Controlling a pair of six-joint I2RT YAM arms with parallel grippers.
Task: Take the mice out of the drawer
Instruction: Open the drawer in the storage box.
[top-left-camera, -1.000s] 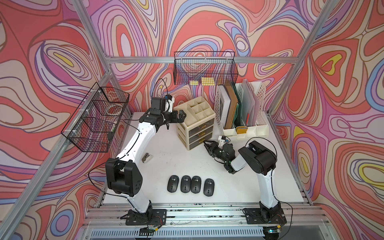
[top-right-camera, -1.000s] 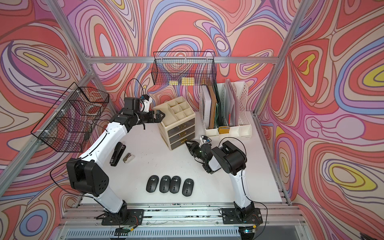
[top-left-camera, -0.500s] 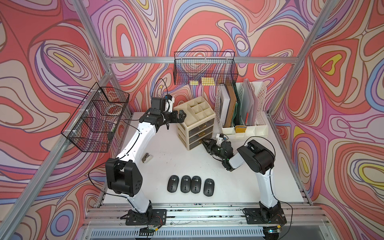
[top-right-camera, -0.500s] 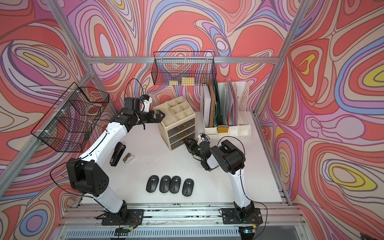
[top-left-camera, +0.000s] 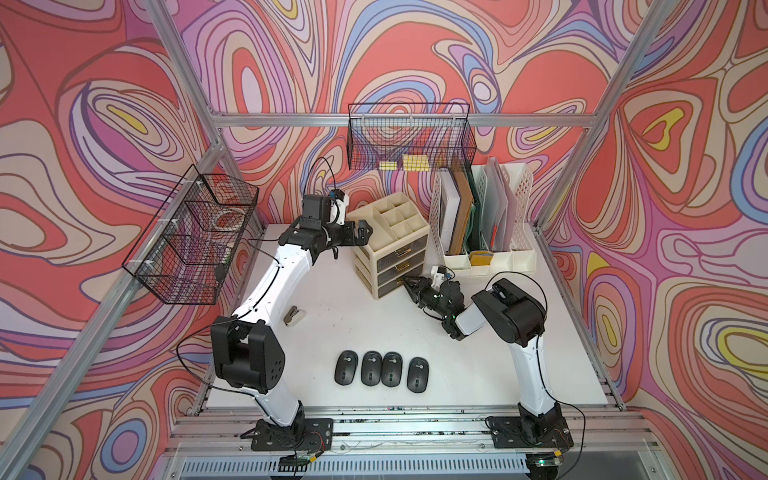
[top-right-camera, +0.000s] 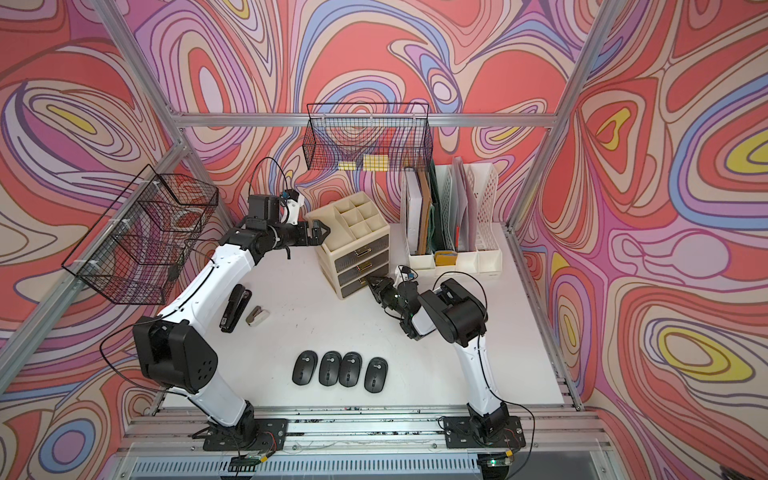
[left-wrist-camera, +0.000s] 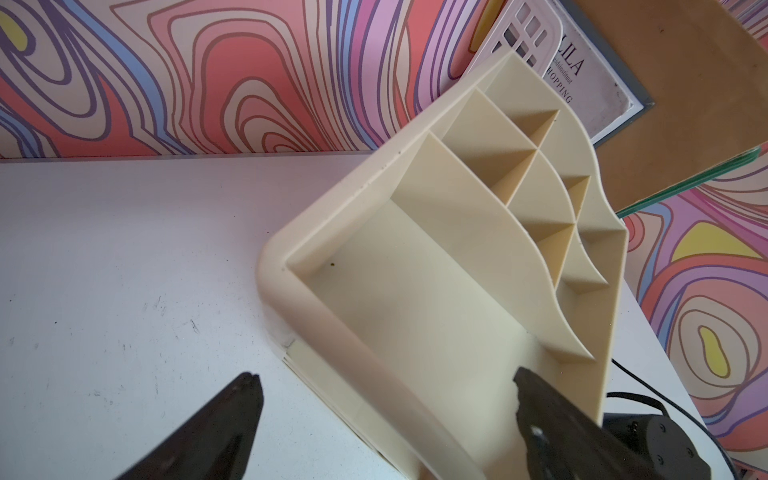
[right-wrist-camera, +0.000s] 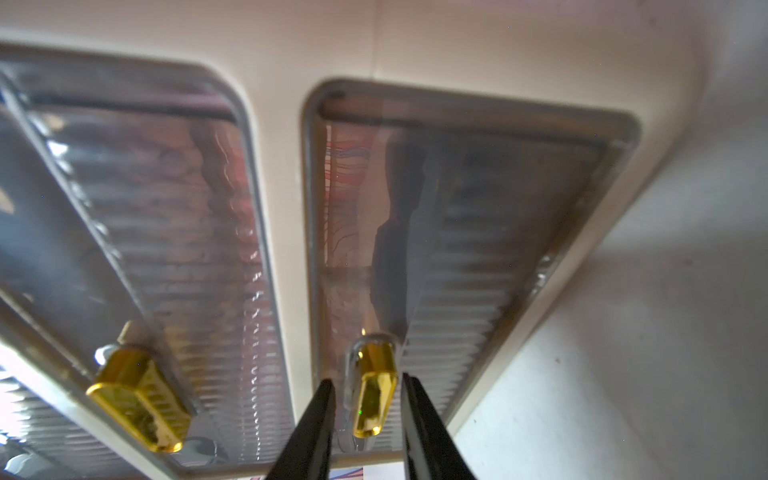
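While the right tool (right-wrist-camera: 366, 377) sits at the lowest drawer (right-wrist-camera: 478, 249), its jaws stand part open, one on each side of the gold handle (right-wrist-camera: 374, 399). Thin gaps show, no grip yet. The drawer is shut in the organiser (top-left-camera: 390, 220), just ahead of that tool, and its contents are not readable through the smoky front. The left tool (left-wrist-camera: 384, 374) gapes wide, straddling the organiser's top left side rim, one finger over the worktop (left-wrist-camera: 124, 270), one over its open top; contact unclear. Four mice (top-left-camera: 371, 368) lie in a row on the worktop, well behind both tools, near the arm bases.
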